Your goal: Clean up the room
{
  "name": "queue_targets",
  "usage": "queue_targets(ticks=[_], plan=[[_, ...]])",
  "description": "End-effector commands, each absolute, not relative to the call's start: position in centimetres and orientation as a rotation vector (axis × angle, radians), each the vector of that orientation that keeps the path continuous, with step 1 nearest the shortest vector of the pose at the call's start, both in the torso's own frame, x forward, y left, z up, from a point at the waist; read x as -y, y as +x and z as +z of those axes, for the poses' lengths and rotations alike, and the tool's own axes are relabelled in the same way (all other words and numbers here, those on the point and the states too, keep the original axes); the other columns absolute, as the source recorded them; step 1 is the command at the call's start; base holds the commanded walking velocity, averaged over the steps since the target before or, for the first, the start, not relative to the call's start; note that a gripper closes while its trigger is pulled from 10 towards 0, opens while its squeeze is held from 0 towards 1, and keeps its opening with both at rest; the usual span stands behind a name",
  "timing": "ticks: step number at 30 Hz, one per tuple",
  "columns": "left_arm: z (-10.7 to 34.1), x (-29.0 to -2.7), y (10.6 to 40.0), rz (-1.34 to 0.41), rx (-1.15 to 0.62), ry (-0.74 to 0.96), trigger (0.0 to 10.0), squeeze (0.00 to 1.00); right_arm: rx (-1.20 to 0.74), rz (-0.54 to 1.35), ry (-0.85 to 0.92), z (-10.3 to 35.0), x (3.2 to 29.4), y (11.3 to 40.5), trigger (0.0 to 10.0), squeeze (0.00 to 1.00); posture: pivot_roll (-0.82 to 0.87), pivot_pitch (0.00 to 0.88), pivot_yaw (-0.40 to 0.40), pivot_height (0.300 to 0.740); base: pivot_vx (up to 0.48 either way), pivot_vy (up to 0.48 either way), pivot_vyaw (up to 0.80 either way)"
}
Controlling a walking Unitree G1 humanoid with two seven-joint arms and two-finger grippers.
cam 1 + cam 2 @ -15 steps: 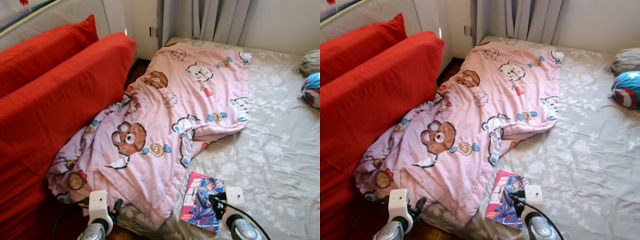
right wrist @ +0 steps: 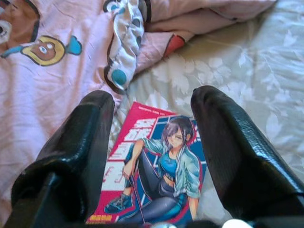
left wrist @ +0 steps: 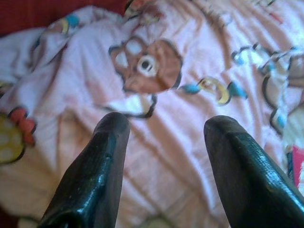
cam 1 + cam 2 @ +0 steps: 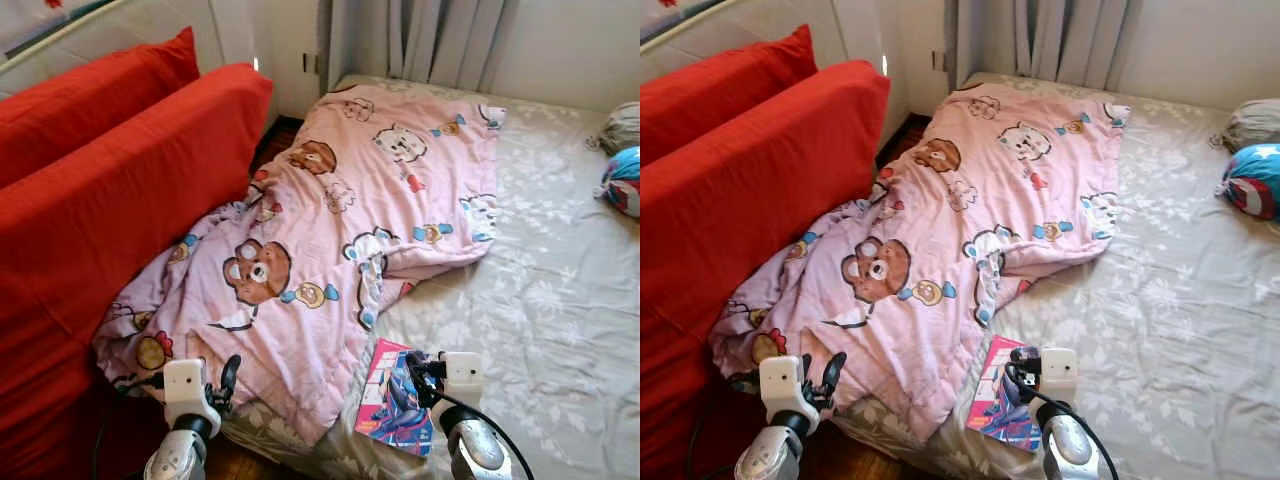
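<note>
A bed (image 4: 560, 300) with a grey flowered sheet stretches out in front of me, curtains (image 4: 420, 40) hanging at its far end and a red sofa (image 4: 110, 200) pressed close along its left side, a red cushion (image 4: 90, 95) leaning on the sofa's back. A pink blanket (image 4: 340, 230) printed with cartoon bears lies rumpled across the left half of the bed, its lower corner spilling over the mattress edge toward the sofa. Near the bed's front edge a comic magazine (image 4: 392, 400) with a pink cover lies flat on the sheet, its left side just beside the blanket's folded hem. At the far right edge are a round blue, red and white pillow (image 4: 625, 180) and a grey bundle (image 4: 622, 125) behind it. My left gripper (image 3: 164, 133) hovers over the blanket's lower corner, fingers spread apart with nothing between them. My right gripper (image 2: 152, 111) hangs above the magazine, fingers wide open on either side of the cover and not touching it. Compared with half a second ago, both my arms have come up and forward: the left one now reaches the blanket's edge, and the right one sits over the magazine's far right corner.
</note>
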State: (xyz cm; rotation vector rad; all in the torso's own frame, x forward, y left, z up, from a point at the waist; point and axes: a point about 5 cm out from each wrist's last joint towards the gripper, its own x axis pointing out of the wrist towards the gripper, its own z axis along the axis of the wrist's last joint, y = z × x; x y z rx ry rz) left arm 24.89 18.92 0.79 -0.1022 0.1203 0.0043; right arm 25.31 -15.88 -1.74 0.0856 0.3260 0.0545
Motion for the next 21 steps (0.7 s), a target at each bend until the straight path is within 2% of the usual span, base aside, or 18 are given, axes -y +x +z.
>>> queue_targets(ticks=[1, 3, 19, 21], plan=[[0.7, -18.9, 24.7, 0.017, -0.129, -0.11, 10.0, 0.0, -0.32, 0.067, 0.078, -1.7, 15.6, 25.3, 10.0, 0.0, -0.02, 0.182, 0.012, 0.705, 0.0, 0.0, 0.0], [1.1, -18.5, 25.1, -0.002, -0.12, -0.11, 10.0, 0.0, -0.309, 0.071, 0.077, -1.5, 15.5, 25.4, 10.0, 0.0, -0.02, 0.171, 0.016, 0.691, 0.0, 0.0, 0.0], [1.9, -17.6, 25.5, -0.025, -0.126, -0.123, 10.0, 0.0, -0.325, 0.055, 0.058, -1.4, 15.9, 25.6, 10.0, 0.0, -0.03, 0.154, 0.018, 0.691, 0.0, 0.0, 0.0], [1.9, -17.5, 25.6, -0.029, -0.122, -0.127, 10.0, 0.0, -0.334, 0.061, 0.063, -1.5, 15.8, 25.6, 10.0, 0.0, -0.03, 0.154, 0.018, 0.676, 0.0, 0.0, 0.0]])
